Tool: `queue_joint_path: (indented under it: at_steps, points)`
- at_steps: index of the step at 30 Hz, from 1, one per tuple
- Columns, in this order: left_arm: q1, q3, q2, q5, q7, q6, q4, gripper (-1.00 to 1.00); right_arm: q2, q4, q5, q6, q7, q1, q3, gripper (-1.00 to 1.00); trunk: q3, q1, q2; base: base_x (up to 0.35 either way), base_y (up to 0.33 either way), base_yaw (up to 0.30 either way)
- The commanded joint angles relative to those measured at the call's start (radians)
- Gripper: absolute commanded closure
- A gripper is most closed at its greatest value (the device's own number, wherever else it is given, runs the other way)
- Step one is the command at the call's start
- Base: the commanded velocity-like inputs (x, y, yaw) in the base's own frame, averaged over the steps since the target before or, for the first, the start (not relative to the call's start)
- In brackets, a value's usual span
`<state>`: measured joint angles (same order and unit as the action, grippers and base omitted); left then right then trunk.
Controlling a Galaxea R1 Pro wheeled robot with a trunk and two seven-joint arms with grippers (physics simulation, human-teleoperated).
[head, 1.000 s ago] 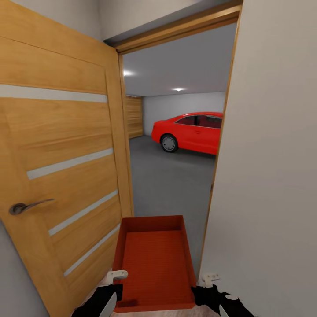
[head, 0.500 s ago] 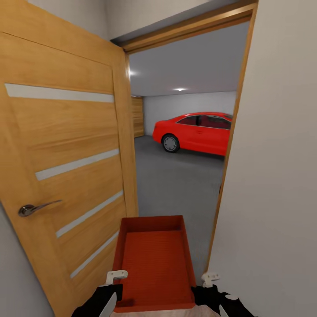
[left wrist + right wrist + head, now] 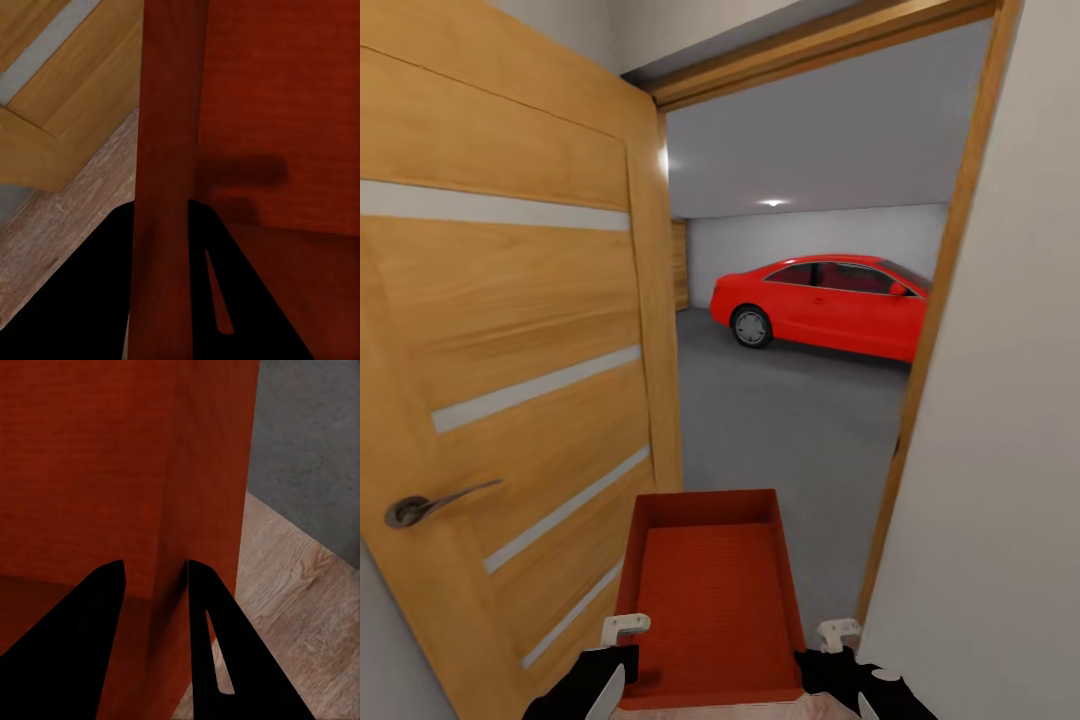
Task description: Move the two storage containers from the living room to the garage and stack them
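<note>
I hold one orange-red open-topped storage container (image 3: 712, 590) low in front of me, its long side pointing at the doorway. My left gripper (image 3: 622, 668) is shut on its near left wall, and in the left wrist view that wall (image 3: 161, 150) runs between the black fingers (image 3: 247, 300). My right gripper (image 3: 815, 668) is shut on the near right wall (image 3: 161, 510), clamped between its fingers (image 3: 75, 652). Through the doorway lies the garage with its dark grey floor (image 3: 780, 420).
An open wooden door (image 3: 510, 350) with a metal handle (image 3: 430, 505) stands close on the left. The door frame (image 3: 920, 380) and a pale wall (image 3: 1000, 450) are close on the right. A red car (image 3: 825, 305) is parked inside the garage. Wood plank flooring (image 3: 300, 592) is underfoot.
The whole view has shifted as I rolled toward the doorway: the opening looks wider and more of the car shows. The container and both grippers keep their places in view.
</note>
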<state>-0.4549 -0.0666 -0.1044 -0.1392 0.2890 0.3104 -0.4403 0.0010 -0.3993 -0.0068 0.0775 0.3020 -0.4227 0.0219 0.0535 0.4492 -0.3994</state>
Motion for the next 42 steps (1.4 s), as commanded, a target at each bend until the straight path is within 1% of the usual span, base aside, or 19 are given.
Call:
queue_joint_path:
  at_steps: [1, 7, 34, 42]
  points:
    - [-0.001, 0.036, 0.011, 0.020, 0.009, -0.084, -0.005, 1.00, -0.001, 0.000, -0.005, 0.007, 0.031, 0.001, 0.006, 1.00, 0.000, 0.001, -0.001, 0.269, 0.145, 0.000]
    - [-0.001, 0.036, 0.010, 0.020, 0.009, -0.085, -0.005, 1.00, -0.001, 0.000, -0.004, 0.007, 0.031, 0.001, 0.006, 1.00, 0.000, 0.001, -0.001, 0.208, 0.103, 0.000]
    - [-0.001, 0.036, 0.010, 0.020, 0.009, -0.085, -0.005, 1.00, -0.001, 0.000, -0.005, 0.005, 0.029, 0.001, 0.006, 1.00, 0.000, 0.001, -0.001, 0.004, 0.002, 0.000]
    - [-0.001, 0.036, 0.011, 0.020, 0.010, -0.085, -0.004, 1.00, -0.001, 0.000, -0.005, 0.006, 0.030, 0.001, 0.006, 1.00, 0.000, 0.001, -0.001, 0.168, 0.157, 0.000]
